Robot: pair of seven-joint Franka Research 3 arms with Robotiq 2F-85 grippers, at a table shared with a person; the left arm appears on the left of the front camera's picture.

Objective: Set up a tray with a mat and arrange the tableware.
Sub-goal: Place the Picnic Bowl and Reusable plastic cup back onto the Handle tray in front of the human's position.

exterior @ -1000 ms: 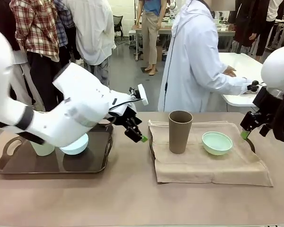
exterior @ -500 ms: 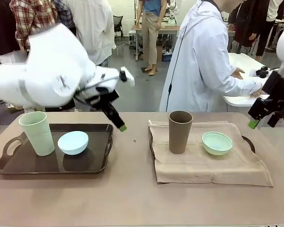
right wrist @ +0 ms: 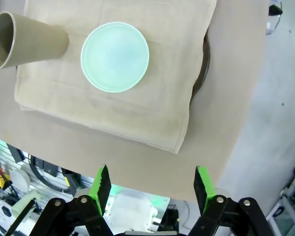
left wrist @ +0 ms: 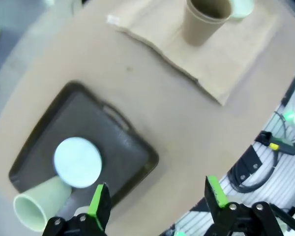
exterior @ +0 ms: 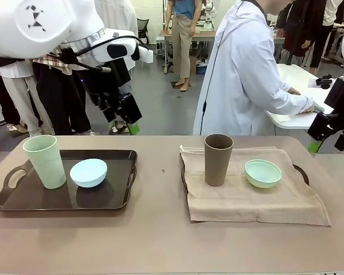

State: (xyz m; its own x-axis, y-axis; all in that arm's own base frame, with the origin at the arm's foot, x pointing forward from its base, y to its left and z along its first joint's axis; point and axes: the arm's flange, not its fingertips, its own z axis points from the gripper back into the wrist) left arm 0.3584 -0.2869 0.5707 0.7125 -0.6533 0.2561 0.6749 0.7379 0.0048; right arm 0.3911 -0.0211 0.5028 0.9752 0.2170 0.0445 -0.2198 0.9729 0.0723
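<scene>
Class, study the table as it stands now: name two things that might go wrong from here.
The tall brown cup stands on a soft cloth; a nudge may tip it toward the mint bowl.
On the dark tray, the pale green cup stands close beside the blue bowl; the open left claw, reaching for one, may knock the other.

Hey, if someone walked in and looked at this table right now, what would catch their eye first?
Two matching sets stand out: on the left, a dark tray holds a pale green tumbler and a light blue bowl; on the right, a beige mat draped over a second tray carries a brown tumbler and a mint green bowl. The left pincer and the right pincer hang open and empty, well off the table.
</scene>
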